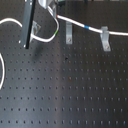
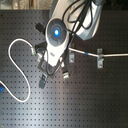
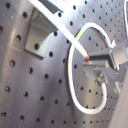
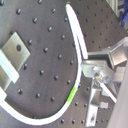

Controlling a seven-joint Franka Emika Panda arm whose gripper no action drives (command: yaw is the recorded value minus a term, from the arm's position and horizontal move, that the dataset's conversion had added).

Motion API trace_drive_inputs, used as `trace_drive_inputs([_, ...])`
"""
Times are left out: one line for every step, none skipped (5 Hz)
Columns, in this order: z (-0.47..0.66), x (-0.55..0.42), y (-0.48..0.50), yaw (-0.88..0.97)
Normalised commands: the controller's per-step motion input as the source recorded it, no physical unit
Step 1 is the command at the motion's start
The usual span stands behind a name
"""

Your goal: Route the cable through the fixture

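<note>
White cable curves right past the pincer, green band just beside it; jaws look closed, holding the cable, I think.

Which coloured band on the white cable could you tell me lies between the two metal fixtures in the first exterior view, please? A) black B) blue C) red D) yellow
B: the cable carries a short blue band between the near fixture and the far fixture.

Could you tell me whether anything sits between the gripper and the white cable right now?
Nothing visible does. In the first wrist view the gripper is right at the cable, beside its green band, with perforated board and a metal bracket around them.
</note>
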Motion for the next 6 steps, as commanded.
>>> trace_drive_inputs([0.13, 0.310, 0.111, -0.02])
trace_drive_inputs([0.08, 0.369, 0.100, -0.04])
trace_drive_inputs([0.16, 0.088, 0.069, -0.01])
trace_drive_inputs([0.24, 0.068, 0.129, -0.29])
trace_drive_inputs([0.00, 0.000, 0.000, -0.70])
trace_drive_inputs([0.00, 0.017, 0.049, -0.77])
